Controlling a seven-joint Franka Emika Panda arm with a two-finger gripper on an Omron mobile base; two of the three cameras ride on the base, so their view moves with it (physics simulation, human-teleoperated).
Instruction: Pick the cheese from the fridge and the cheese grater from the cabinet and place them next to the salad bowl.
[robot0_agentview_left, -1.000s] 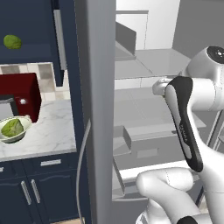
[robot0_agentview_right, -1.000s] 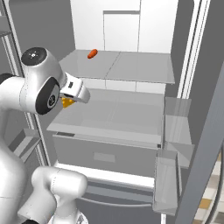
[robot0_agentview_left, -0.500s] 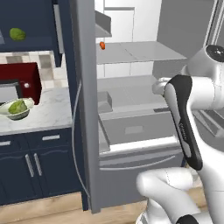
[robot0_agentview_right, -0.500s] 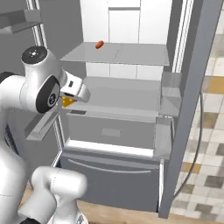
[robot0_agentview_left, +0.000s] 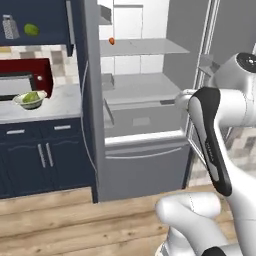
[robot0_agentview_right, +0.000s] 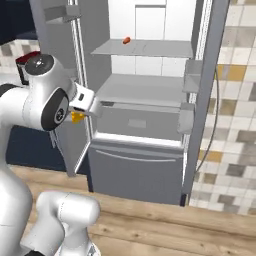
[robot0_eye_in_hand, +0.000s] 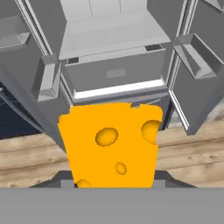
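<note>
Orange cheese (robot0_eye_in_hand: 111, 146) is gripped in the pincer (robot0_agentview_right: 80, 116), outside the fridge (robot0_agentview_left: 145, 100); grater (robot0_agentview_left: 9, 27) remains in the cabinet (robot0_agentview_left: 50, 22), unfetched.

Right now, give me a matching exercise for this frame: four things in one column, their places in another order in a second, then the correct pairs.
Things:
1. cheese
2. cheese grater
3. salad bowl
4. small red-orange elongated thing

Places:
A. on the upper shelf inside the fridge
B. in the open cabinet, beside a loose green lump
C. held in the gripper, in front of the fridge
D. on the counter left of the fridge

Pairs: 1-C, 2-B, 3-D, 4-A
</note>
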